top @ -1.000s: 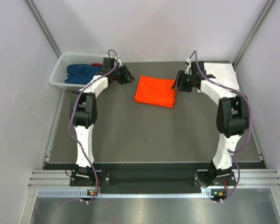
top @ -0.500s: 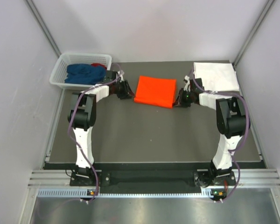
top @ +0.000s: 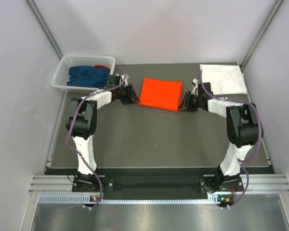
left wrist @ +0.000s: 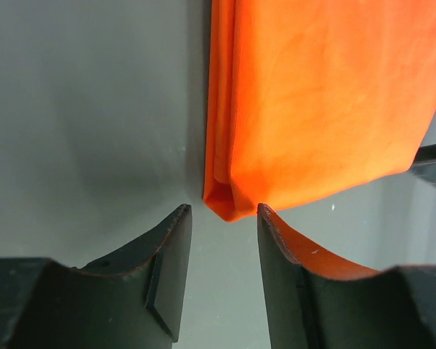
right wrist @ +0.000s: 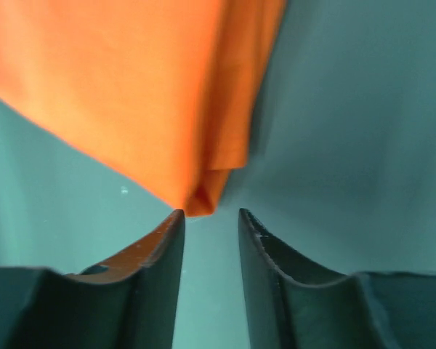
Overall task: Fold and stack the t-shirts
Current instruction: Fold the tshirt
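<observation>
**Item 1:** orange t-shirt (top: 160, 94). Folded flat rectangle, upper centre of top view, lying on dark table (top: 154, 139).

**Item 2:** white t-shirt (top: 223, 79). Folded, upper right corner of table, well apart from item 1.

**Item 3:** dark blue t-shirt (top: 84, 75) & red t-shirt (top: 102, 68). Both bunched in white basket (top: 59, 74), upper left, red one towards the right end.

**Item 4:** left gripper (top: 130, 95). Low at left edge of item 1. Fingers (left wrist: 171, 254) spread, nothing betw. them. Folded corner sits just past the tips, centre of left wrist view.

**Item 5:** right gripper (top: 186, 102). Low at right edge of item 1. Fingers (right wrist: 156, 269) parted, pinching nothing. Shirt corner just beyond the tips.
</observation>
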